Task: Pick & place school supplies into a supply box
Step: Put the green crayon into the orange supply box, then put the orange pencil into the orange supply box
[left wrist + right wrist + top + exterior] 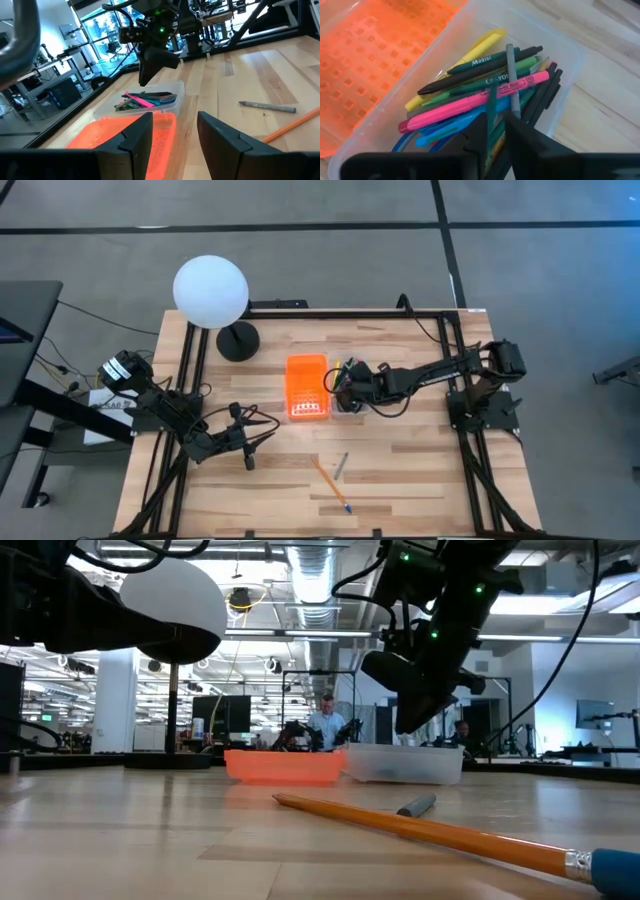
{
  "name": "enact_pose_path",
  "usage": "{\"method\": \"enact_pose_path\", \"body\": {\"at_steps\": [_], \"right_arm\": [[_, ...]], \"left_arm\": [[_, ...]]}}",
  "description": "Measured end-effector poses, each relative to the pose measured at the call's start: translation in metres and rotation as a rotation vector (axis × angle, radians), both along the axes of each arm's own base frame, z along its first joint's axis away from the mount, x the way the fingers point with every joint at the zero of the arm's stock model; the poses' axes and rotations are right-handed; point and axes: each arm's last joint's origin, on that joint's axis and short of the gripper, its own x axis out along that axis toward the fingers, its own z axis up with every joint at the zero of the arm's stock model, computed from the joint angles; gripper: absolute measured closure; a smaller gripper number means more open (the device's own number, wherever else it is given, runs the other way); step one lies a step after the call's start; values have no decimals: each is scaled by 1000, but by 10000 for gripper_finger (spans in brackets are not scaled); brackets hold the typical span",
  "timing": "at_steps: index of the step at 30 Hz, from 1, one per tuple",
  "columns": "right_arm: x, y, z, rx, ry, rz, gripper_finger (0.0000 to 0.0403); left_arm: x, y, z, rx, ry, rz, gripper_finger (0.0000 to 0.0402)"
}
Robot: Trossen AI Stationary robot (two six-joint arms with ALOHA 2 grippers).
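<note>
Right gripper, fingers narrow around a teal pen, reaches over the supply box; left fingers wide.

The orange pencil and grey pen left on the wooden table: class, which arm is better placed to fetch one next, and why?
Probably the left. The left gripper hangs open and empty near the orange pencil and grey pen. The right gripper is over the clear plastic tray, among the pens.
</note>
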Motion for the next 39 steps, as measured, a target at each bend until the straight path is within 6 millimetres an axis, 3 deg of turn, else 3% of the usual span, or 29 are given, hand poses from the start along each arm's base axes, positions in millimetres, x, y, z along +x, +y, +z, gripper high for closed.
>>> {"method": "enact_pose_path", "body": {"at_steps": [8, 13, 17, 24, 29, 34, 39], "right_arm": [[0, 11, 0, -55, 48, 113, 301], [-5, 46, 1, -172, 92, 265, 296], [-17, 82, 3, -310, 101, 344, 296], [-51, 143, 2, -396, 95, 501, 297], [-77, 174, 2, -438, 87, 610, 297], [-97, 196, 2, -453, 82, 706, 297], [-114, 206, 2, -451, 76, 721, 297]], "left_arm": [[1, -2, 0, -34, -3, -85, 251], [4, -9, 0, -66, 20, -366, 251], [16, -15, 4, -103, 44, -464, 251], [62, -25, 7, -135, 241, -452, 263], [105, -38, 7, -44, 318, -460, 271], [146, -46, 7, -1, 390, -469, 271], [183, -47, -8, -19, 535, -538, 272]]}}
